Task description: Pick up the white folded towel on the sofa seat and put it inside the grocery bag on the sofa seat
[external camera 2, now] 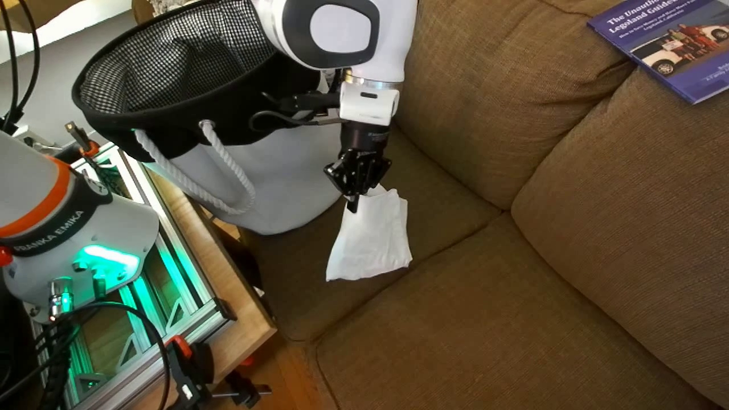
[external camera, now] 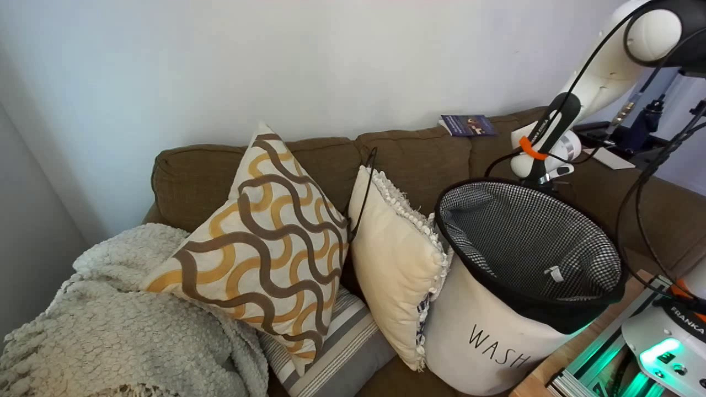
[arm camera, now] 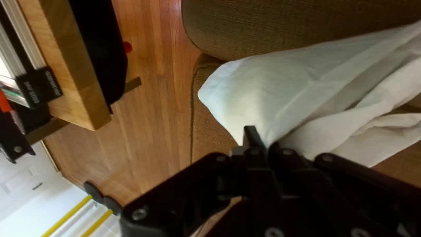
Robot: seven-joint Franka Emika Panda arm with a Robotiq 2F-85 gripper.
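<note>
- Step in hand, my judgement: carrying. The pick looks done; the drop into the bag point(external camera: 485, 320) is not.
- My pincer point(arm camera: 264, 144): closed, jaws drawn together on one end of the towel point(external camera 2: 373, 242); I see nothing else in it.
- Towel: hangs below my tips over the sofa point(external camera 2: 455, 319) seat, well apart from the sofa-facing edge of the table point(external camera 2: 245, 336), nearer the corner by the clamp point(external camera 2: 191, 370) than the bag is. Unclear whether its lower hem touches the seat.
- Bag: reads WASH, so laundry type rather than grocery; stands just beside that same edge, toward the corner away from the clamp. Its rim looks higher than my tips.
- Next move calls for: a straight rise until the hem would clear the rim, then a swing along the table edge, away from the clamp corner, to mid-mouth; lower, release.
- Risk: loose cloth could drape over the rim. I would centre it first.
</note>
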